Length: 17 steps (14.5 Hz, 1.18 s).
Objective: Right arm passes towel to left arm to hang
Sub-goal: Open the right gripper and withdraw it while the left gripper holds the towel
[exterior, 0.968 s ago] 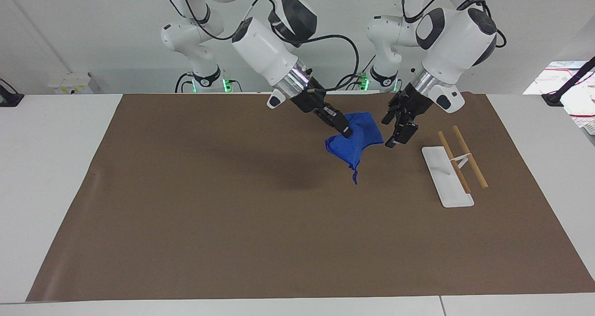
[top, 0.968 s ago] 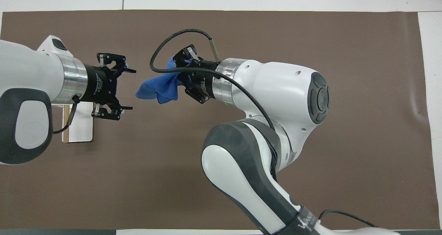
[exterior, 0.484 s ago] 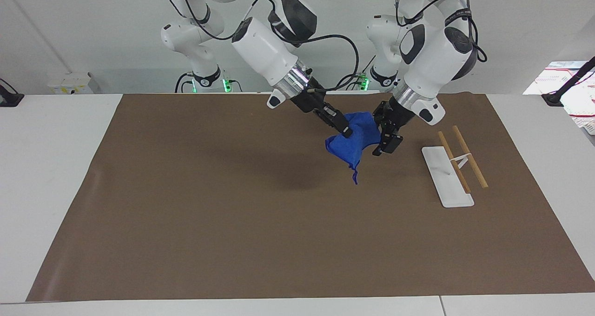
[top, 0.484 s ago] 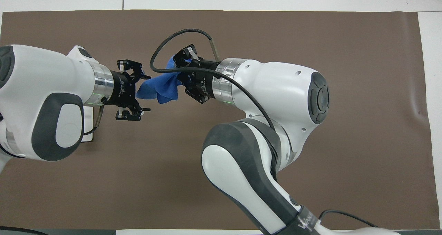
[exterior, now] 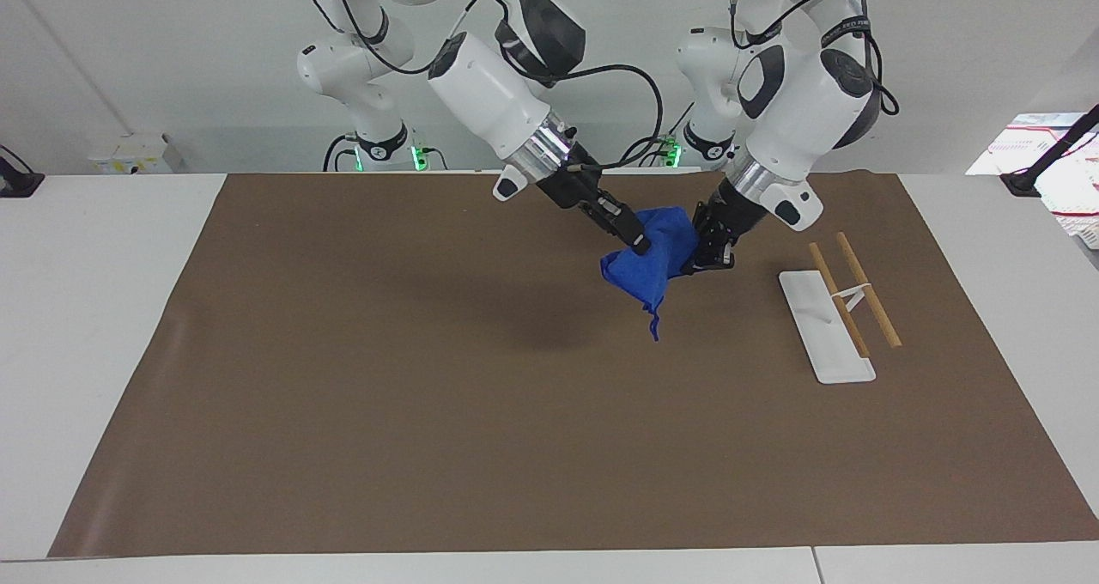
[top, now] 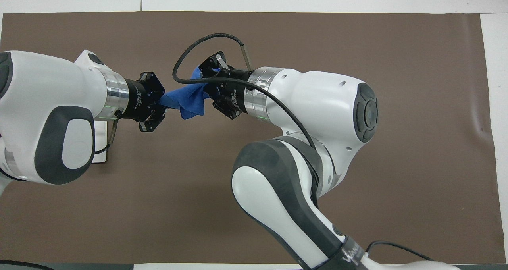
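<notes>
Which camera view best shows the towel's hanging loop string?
The facing view: the string dangles clear below the towel held between both grippers. In the overhead view the towel shows bunched, the string hidden.

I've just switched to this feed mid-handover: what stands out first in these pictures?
The bright blue towel is held in the air over the brown mat, gripped from both ends at once: the right gripper is shut on one end and the left gripper is shut on the other. Beside them, toward the left arm's end of the table, the white rack with two wooden rods stands with nothing on it.
</notes>
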Each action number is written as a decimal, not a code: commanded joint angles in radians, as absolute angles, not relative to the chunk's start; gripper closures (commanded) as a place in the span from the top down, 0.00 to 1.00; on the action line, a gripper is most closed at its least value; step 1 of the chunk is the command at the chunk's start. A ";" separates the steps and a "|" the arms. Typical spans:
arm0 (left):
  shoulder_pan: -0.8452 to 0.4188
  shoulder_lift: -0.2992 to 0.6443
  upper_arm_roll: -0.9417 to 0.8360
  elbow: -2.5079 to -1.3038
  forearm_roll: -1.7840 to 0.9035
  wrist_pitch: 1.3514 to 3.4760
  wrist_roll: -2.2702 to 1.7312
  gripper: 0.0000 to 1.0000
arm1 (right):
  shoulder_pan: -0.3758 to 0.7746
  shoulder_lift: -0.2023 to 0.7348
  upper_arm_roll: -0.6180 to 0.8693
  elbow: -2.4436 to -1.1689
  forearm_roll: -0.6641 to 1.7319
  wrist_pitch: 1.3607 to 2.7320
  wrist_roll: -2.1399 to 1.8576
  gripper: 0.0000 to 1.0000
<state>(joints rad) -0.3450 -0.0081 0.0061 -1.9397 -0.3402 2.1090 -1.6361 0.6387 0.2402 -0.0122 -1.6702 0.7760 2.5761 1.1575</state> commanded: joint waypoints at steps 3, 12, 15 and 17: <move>-0.342 0.011 0.012 -1.916 -0.344 2.132 -1.629 0.00 | 0.638 0.239 -0.017 -1.675 0.785 2.577 1.161 0.00; -0.331 -0.002 0.018 -1.907 -0.117 2.132 -1.459 0.00 | 0.491 0.177 -0.026 -1.866 0.415 2.573 0.776 1.00; -0.293 -0.002 0.021 -1.907 -0.013 2.137 -1.370 0.00 | 0.385 0.149 -0.028 -1.914 0.350 2.472 0.554 1.00; -0.264 -0.003 0.021 -1.913 0.053 2.132 -1.240 0.00 | 0.312 0.134 -0.028 -1.902 0.232 2.357 0.468 1.00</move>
<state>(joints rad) -0.2940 -0.0006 0.0218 -1.9124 -0.0056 2.1289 -1.3525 0.3710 0.1882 -0.0385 -1.8738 0.3232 2.4388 0.5494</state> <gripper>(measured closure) 0.978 0.000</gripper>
